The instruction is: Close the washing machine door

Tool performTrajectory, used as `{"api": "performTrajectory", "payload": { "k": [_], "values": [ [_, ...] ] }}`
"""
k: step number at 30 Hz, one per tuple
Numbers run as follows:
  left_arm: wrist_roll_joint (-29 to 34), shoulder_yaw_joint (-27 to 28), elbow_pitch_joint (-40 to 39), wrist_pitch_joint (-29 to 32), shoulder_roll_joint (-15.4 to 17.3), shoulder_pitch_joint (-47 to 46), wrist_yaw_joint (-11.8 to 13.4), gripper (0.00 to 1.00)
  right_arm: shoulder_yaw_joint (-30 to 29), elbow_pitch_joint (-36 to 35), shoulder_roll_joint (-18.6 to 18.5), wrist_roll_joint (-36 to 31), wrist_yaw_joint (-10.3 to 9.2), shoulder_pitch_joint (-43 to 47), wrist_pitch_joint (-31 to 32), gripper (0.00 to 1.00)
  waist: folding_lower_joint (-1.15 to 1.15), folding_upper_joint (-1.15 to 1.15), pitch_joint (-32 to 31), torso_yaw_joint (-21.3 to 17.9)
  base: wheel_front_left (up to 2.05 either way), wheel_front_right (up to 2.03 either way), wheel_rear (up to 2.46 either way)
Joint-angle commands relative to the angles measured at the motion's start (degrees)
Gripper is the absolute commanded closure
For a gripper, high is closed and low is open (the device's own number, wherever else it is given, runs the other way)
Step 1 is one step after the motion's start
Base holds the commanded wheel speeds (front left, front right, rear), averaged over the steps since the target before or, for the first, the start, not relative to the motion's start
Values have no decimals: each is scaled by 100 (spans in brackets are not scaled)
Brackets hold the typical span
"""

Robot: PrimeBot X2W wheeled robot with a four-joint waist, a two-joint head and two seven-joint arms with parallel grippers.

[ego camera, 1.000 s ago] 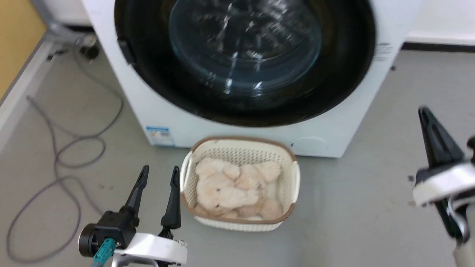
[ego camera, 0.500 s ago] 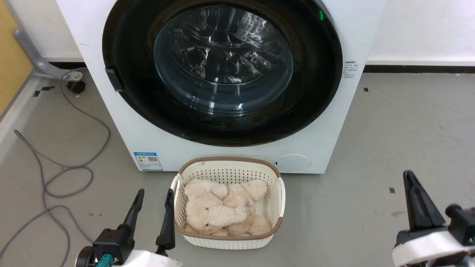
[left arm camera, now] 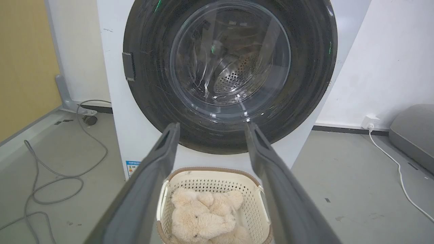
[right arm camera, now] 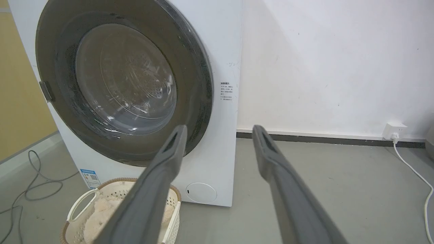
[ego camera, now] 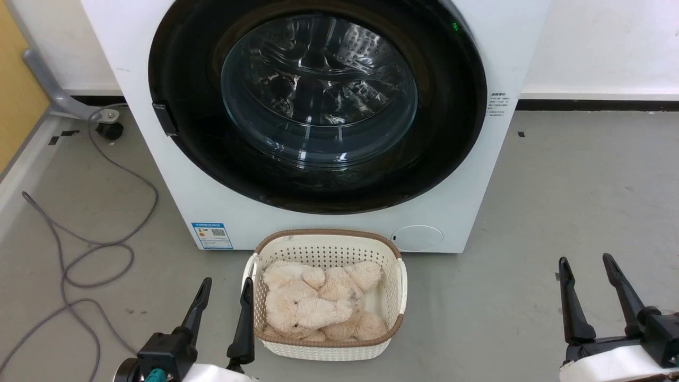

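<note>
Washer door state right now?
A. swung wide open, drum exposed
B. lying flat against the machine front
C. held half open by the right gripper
B: the washing machine door lies flat against the white front of the washing machine, with no gap visible at its edge in the right wrist view. The left gripper and the right gripper are both open and well short of it.

Cream perforated basket (ego camera: 324,233) with a brown rim sat on the grey floor (ego camera: 557,185), beige plush toy (ego camera: 313,305) heaped inside. Grey cable (ego camera: 157,194) lay looped on the floor to the left, past a black caster (ego camera: 110,130). Yellow panel (ego camera: 16,90) at far left. White cord (left arm camera: 400,173) ran to a wall socket (left arm camera: 369,121).
</note>
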Motion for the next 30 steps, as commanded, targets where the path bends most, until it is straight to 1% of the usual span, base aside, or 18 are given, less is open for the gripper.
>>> {"api": "performTrajectory", "payload": {
  "k": [1, 8, 9, 30],
  "values": [
    [-42, 0, 20, -25, 3, 65, 7, 0, 23, 32, 30, 60, -5, 87, -37, 0, 0, 0, -5, 2, 0, 0, 0],
    [-98, 16, 33, -25, 3, 90, 67, 0, 88, 82, 30, 69, -5, 106, -61, 0, 0, 0, -1, 4, 0, 0, 0],
    [-84, 13, 26, 1, 0, 10, 53, 100, 81, 78, 3, 51, 0, 4, -27, 100, 0, 0, -1, 3, 0, 0, 0],
    [77, 74, -52, 211, 0, -29, 84, 100, 186, 14, 7, 9, -1, -15, 170, 100, 0, 0, -6, 12, 0, 0, 0]
  ]
}}
